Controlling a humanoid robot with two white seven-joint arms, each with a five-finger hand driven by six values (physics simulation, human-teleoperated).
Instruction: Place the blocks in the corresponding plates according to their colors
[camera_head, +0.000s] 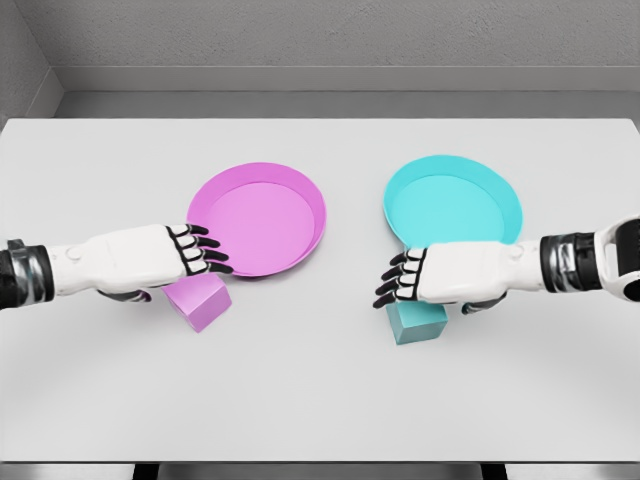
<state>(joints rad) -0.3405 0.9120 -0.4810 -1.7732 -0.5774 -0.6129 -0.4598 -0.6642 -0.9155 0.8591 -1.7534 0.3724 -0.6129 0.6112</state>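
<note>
The left hand (150, 258) hovers with fingers loosely extended, holding nothing, just over the matte pink cube (197, 302), the shallow pink plate (300, 190) just beyond its fingertips. The right hand (440, 275) mirrors it, fingers relaxed and empty above the teal cube (415, 322), the teal plate (505, 200) behind it; both seem poised to grasp

No writing, labels, brand marks, numbers or signs can be read anywhere in this view. The pink plate (258, 218), the blue plate (452, 200), the pink block (197, 302), the blue block (416, 321) and the white table (320, 400) all have plain, unmarked surfaces.
</note>
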